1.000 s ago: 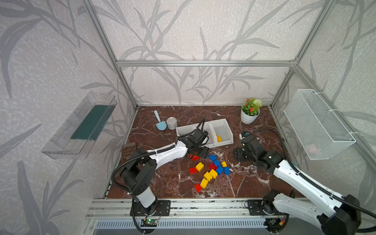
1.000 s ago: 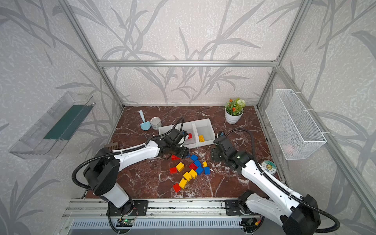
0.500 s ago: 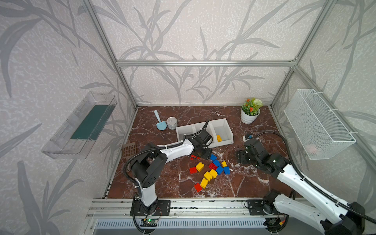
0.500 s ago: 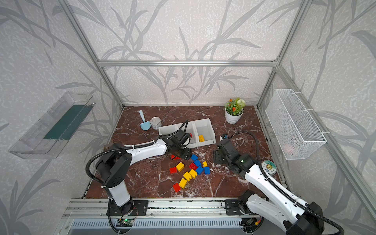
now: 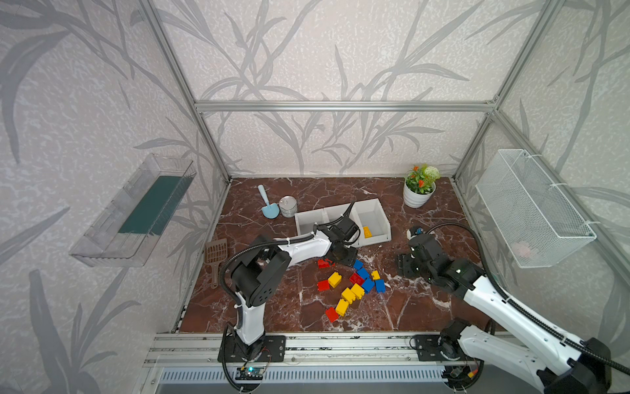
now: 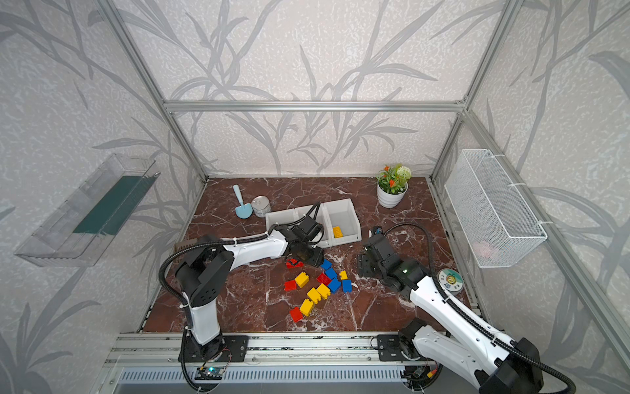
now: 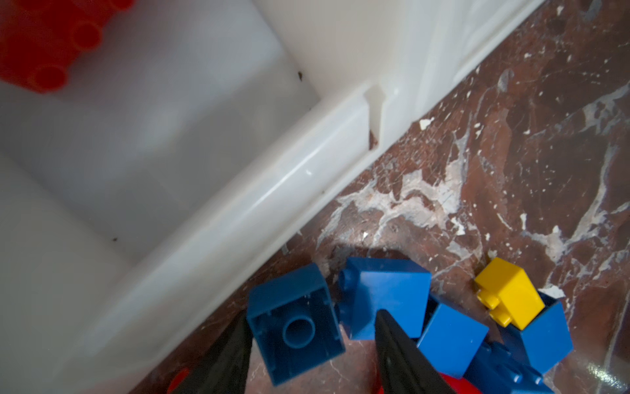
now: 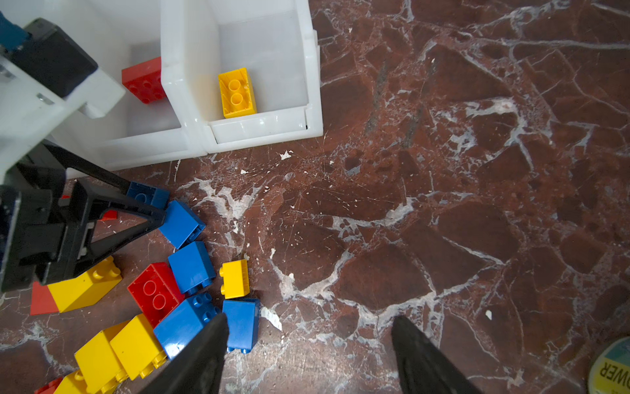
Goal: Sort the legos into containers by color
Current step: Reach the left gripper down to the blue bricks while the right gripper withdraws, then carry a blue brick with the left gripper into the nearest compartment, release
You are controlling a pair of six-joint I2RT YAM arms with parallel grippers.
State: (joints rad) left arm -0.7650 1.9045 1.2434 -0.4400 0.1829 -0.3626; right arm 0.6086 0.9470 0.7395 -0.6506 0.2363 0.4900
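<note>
Loose red, blue and yellow legos (image 5: pixel 354 286) lie in a pile on the marble floor in front of the containers (image 5: pixel 381 218), three joined white bins. A yellow brick (image 8: pixel 237 92) lies in the right bin and a red brick (image 8: pixel 143 82) in the middle one. My left gripper (image 7: pixel 312 314) is low at the pile's far edge, open. Its jaws straddle a blue brick (image 7: pixel 295 327) that lies upside down; one finger touches it and the other stands apart. My right gripper (image 8: pixel 308 317) hangs open over bare floor, just right of the pile.
A potted plant (image 5: pixel 418 191) stands at the back right. A tin can (image 5: pixel 288 206) and a blue scoop (image 5: pixel 267 204) sit left of the bins. A brown slotted scoop (image 5: pixel 215 254) lies by the left wall and a tape roll (image 6: pixel 450 280) by the right wall.
My left gripper has come from the bins' front down to the pile's far edge, and its jaws have narrowed around the blue brick. The right gripper has hardly moved.
</note>
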